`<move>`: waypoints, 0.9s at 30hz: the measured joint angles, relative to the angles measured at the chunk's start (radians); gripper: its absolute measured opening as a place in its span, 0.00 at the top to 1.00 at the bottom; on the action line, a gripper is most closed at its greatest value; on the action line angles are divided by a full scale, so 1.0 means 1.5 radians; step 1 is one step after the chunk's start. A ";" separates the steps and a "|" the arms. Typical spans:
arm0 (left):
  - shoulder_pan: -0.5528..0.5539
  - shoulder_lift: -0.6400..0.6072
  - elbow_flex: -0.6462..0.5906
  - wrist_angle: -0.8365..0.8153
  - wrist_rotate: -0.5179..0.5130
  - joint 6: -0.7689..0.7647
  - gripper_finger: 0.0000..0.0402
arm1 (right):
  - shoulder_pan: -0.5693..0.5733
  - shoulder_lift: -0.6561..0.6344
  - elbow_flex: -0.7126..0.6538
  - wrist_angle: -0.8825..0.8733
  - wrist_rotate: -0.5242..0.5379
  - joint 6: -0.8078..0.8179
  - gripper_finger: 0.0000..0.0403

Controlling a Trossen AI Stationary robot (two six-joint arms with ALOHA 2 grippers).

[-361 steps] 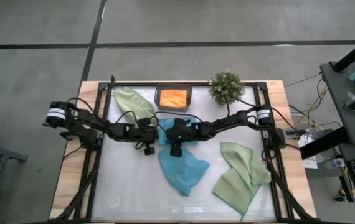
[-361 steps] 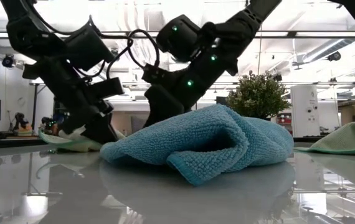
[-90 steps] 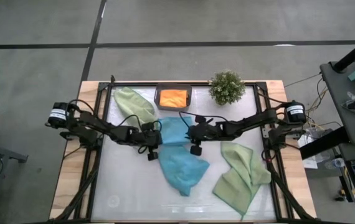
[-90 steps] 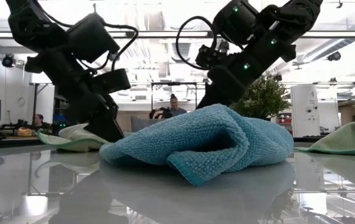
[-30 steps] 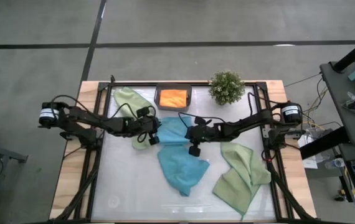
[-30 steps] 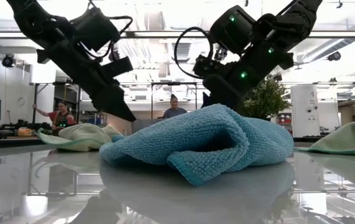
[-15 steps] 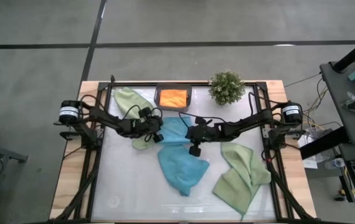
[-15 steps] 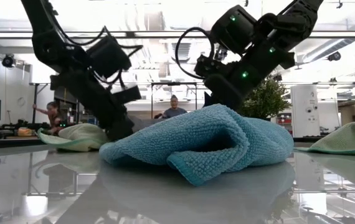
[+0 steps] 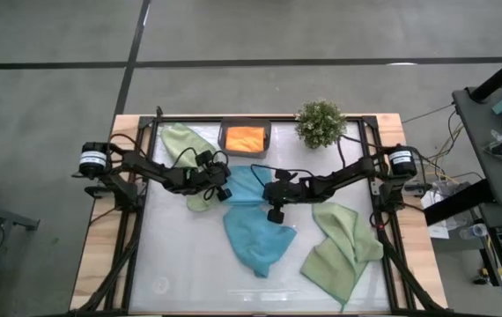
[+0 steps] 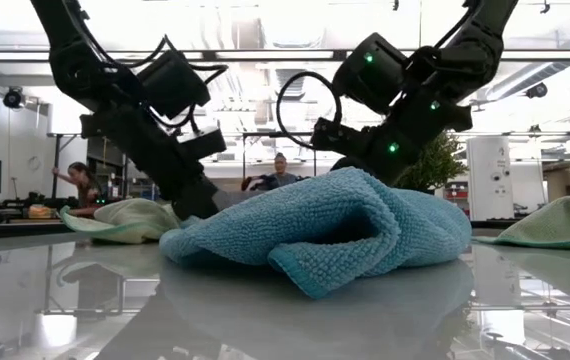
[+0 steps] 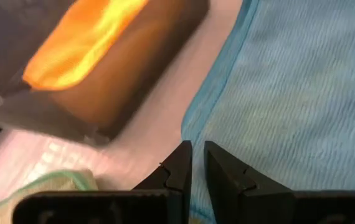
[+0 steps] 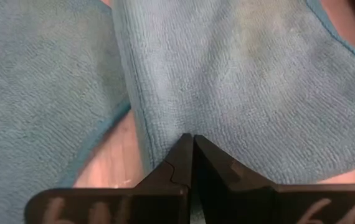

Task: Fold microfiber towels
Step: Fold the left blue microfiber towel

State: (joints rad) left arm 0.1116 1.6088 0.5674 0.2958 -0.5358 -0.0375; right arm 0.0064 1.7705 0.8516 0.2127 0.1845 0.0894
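Five cloths show from above on the pale tabletop (image 9: 180, 273): two teal-blue towels at the centre, a flatter one behind and a crumpled one in front, its pile bunched into rounded folds with one lobe turned over on itself in the low view (image 10: 335, 235); a light sage green towel (image 9: 341, 246) spread in loose overlapping folds toward the right side; a second sage green towel (image 9: 185, 148) rumpled near the far left, partly under the left arm; and an orange towel (image 9: 245, 138) folded flat. The orange towel lies inside the small dark grey tray (image 9: 225, 141), which stands at the far edge of the tabletop, and fills most of it; in the left wrist view the tray wall (image 11: 134, 68) sits just beside the bound edge of the flatter teal cloth (image 11: 289, 93). A small bushy potted plant (image 9: 321, 122) stands to the right of the tray. The left tool (image 9: 223, 194) is at the flatter teal towel's left far corner, its fingers (image 11: 179, 165) nearly together with a thin gap between them and nothing seen in that gap; whether they pinch the cloth edge cannot be told. The right tool (image 9: 275, 211) is low over the flatter teal towel's right side, its fingers (image 12: 184, 155) pressed fully together at a hemmed edge of the cloth (image 12: 240, 81); whether any cloth is caught between them cannot be told. People sit in the room beyond (image 10: 280, 172).
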 joint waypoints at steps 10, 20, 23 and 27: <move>-0.001 -0.082 -0.001 -0.021 0.001 0.049 0.93 | 0.000 -0.022 0.004 -0.028 -0.001 0.016 0.98; -0.007 -0.144 -0.007 -0.075 0.239 0.050 0.93 | -0.004 -0.087 0.007 -0.033 -0.006 0.117 0.95; -0.008 -0.134 -0.009 -0.080 0.280 0.047 0.93 | -0.019 -0.112 0.007 -0.059 -0.007 0.193 0.90; -0.009 -0.110 -0.011 -0.082 0.281 0.047 0.93 | -0.039 -0.124 0.007 -0.098 -0.004 0.301 0.77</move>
State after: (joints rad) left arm 0.0982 1.4440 0.5514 0.1732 -0.1143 0.0329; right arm -0.0518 1.5846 0.8623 0.0659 0.1791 0.5410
